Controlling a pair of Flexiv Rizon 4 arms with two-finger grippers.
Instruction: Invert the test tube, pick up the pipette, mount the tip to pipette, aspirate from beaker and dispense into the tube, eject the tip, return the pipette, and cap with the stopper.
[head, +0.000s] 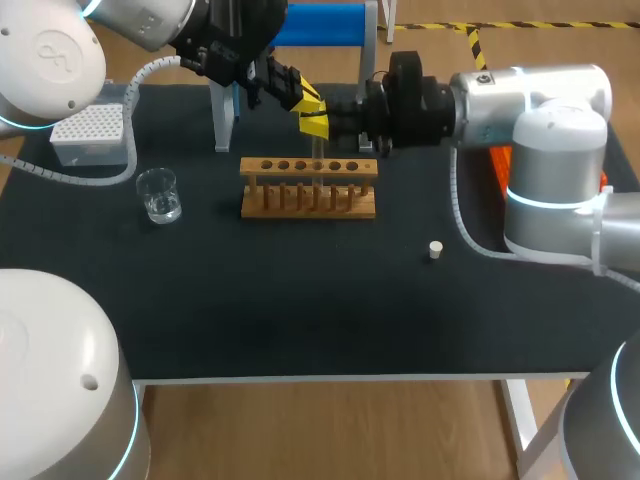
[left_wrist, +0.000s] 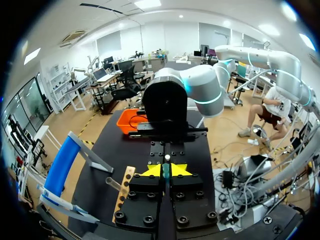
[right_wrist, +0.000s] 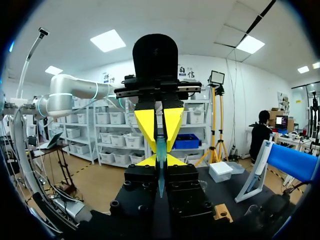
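Tube stands upright over the rack in the head view, with the left gripper and right gripper meeting above it. Left wrist view: narrow jaws clamp a small teal object. Right wrist view: narrow jaws pinch the teal object too, the left gripper holding it just ahead.

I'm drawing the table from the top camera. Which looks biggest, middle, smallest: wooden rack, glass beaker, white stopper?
1. wooden rack, biggest by far.
2. beaker, much smaller.
3. stopper, tiny.
All three sit about equally far from the camera, so nearness does not upset this order.
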